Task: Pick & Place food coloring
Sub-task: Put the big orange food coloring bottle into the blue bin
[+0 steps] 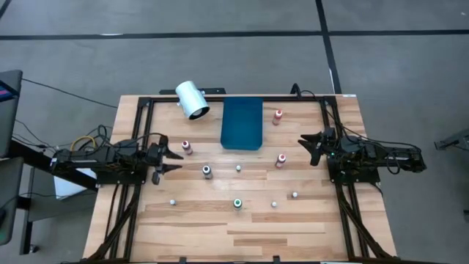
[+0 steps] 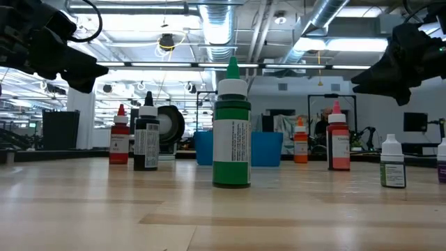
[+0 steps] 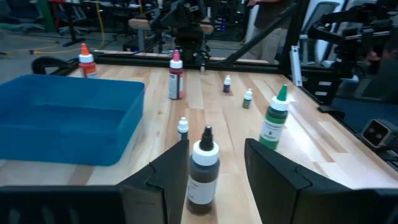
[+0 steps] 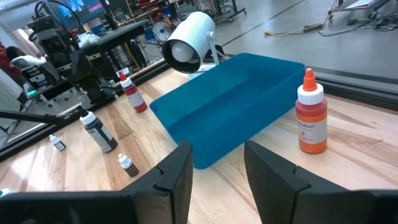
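Observation:
Several small food coloring bottles stand upright on the wooden table: a green one (image 1: 237, 203) (image 2: 231, 132) toward the near side, a dark one (image 1: 207, 171) (image 3: 203, 168), a red one (image 1: 187, 147), another red one (image 1: 281, 160) and an orange one (image 1: 278, 115) (image 4: 311, 118). My left gripper (image 1: 174, 159) (image 3: 214, 149) hovers open at the table's left, pointing at the dark bottle, which stands ahead of its fingertips and apart from them. My right gripper (image 1: 306, 145) (image 4: 217, 149) hovers open at the table's right, with nothing between its fingers.
A blue rectangular tray (image 1: 242, 123) (image 4: 230, 106) lies at the far middle of the table. A white cylinder (image 1: 193, 100) lies on its side beside the tray's far left corner. Tiny whitish bottles (image 1: 295, 195) are scattered across the near half. A black frame borders the table.

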Tool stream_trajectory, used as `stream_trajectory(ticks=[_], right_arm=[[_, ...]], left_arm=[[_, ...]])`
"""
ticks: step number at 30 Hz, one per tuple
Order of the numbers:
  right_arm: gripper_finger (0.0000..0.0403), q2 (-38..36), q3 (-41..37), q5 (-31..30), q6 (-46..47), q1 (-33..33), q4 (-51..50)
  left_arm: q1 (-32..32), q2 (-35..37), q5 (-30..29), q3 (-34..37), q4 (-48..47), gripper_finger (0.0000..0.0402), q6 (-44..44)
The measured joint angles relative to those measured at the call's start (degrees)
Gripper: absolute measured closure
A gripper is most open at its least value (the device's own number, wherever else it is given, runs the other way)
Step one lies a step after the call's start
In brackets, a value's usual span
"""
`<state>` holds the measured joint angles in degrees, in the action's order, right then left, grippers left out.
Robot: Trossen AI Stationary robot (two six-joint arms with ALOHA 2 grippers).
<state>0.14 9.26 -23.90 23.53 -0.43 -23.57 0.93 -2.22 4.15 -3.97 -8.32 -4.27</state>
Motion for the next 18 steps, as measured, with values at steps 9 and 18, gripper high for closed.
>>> stream_trajectory(ticks=[9, 18], right_arm=[[0.0270, 0.0, 0.0, -0.1, 1.7, 0.0, 2.1], [0.0273, 0.0, 0.0, -0.1, 1.3, -0.1, 4.3]], left_arm=[[0.0, 0.0, -5.6, 0.0, -0.1, 0.0255, -1.8], [0.0, 0.0, -6.0, 0.0, 0.0, 0.0255, -6.6]])
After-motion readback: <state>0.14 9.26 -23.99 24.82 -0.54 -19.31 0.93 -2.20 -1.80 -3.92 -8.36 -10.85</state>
